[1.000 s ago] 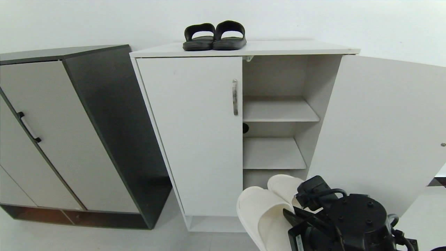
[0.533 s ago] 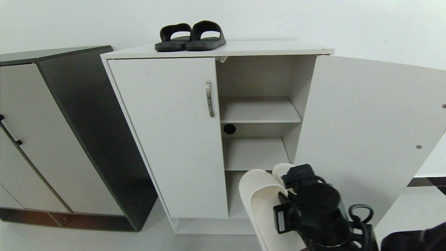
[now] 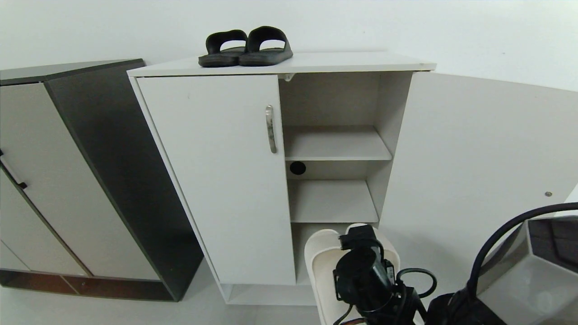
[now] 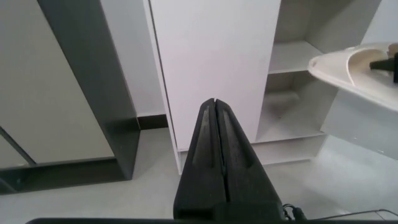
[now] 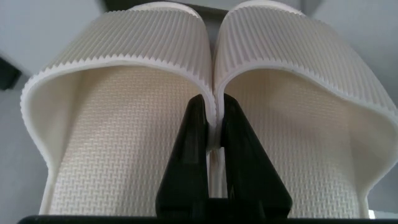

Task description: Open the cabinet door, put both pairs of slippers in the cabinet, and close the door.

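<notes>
So the right gripper (image 5: 212, 124) is clamped tight on the white slippers (image 3: 321, 259). Its two fingers pinch the inner edges where the pair meets, so both come along side by side, soles down, toes toward the white cabinet (image 3: 361, 61). They hang in the air just in front of the bottom compartment (image 3: 303, 257) on the open side, not inside it yet.

Compared to half a second back, the arm has swung in and sits more end-on to me. The pair has slid a bit left and lower, squarer to the opening. The cabinet itself hasn't budged in that time.

The right door (image 3: 474, 158) stands wide open, with two bare shelves (image 3: 336, 144) showing. The left door (image 3: 216, 180) is closed, its metal handle (image 3: 270, 128) at the edge. The black slippers (image 3: 246, 47) sit on top of the cabinet, over the closed side.

The left gripper (image 4: 214, 109) has its fingers pressed together on nothing, hanging low before the closed door. A dark cabinet (image 3: 126, 171) stands next door on the left.
</notes>
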